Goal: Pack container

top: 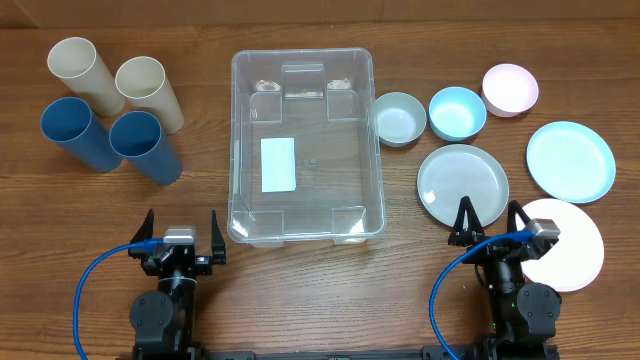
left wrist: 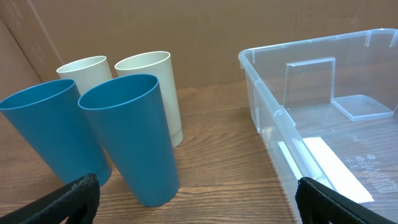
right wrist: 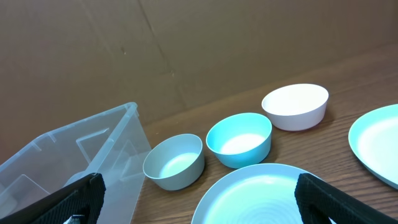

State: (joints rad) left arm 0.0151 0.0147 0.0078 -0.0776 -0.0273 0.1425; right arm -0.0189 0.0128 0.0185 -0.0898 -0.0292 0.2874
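Two sets of fingers sit at the near edge of the wood surface [top: 60, 220]. The left fingers [top: 147, 232] are spread wide and released, with nothing between them. The right fingers [top: 463, 222] are in the same state, open and empty.

- Nearest item is the white plate [top: 575, 250], at near right. The right arm's wrist overlaps its left edge in the overhead view.
- The container [top: 330, 160] is mid-surface, upright, with its long axis running near to far. Its near wall is about level with the left fingers and offset to their right. A white label [top: 279, 164] sits on its bottom, left of centre.
- The pale grey-blue plate [top: 463, 184] is right of the container, just beyond the right fingers. The light blue plate [top: 570, 161] is further right and apart from it.
- Left of the container and well apart from it are four upright cups, grouped close together. The two blue cups [top: 145, 147] are nearer and the two cream cups [top: 150, 92] stand behind them.
- Bowls form a row off the container's far right corner. The grey bowl [top: 400, 118] is just beside the wall, then comes the blue bowl [top: 457, 112], and the pale pink bowl [top: 510, 89] is farthest.
- A cardboard backdrop [right wrist: 186, 50] stands beyond the surface in both wrist views.
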